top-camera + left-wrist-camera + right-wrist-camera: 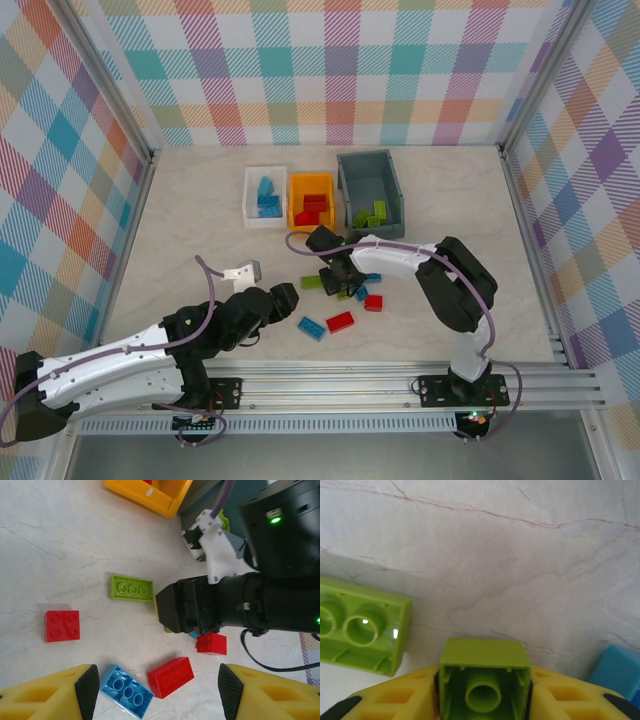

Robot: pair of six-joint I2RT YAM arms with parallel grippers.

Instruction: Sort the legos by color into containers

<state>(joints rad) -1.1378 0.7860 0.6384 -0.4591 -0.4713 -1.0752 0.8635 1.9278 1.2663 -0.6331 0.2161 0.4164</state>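
One small lime green plastic brick (484,662) clamped in right gripper (484,696); left gripper (157,692) jaws wide apart over marble-pattern tabletop (60,555).

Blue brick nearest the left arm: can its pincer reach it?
Likely yes: the blue brick lies ahead of the open left pincer, nothing over it; the right pincer, shut on a green brick, sits beyond.

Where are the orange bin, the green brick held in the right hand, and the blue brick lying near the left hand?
orange bin (311,226): top view, on its near wall.
held green brick (482,656): right wrist view, on its flat side.
blue brick (126,691): left wrist view, middle of its upper face.
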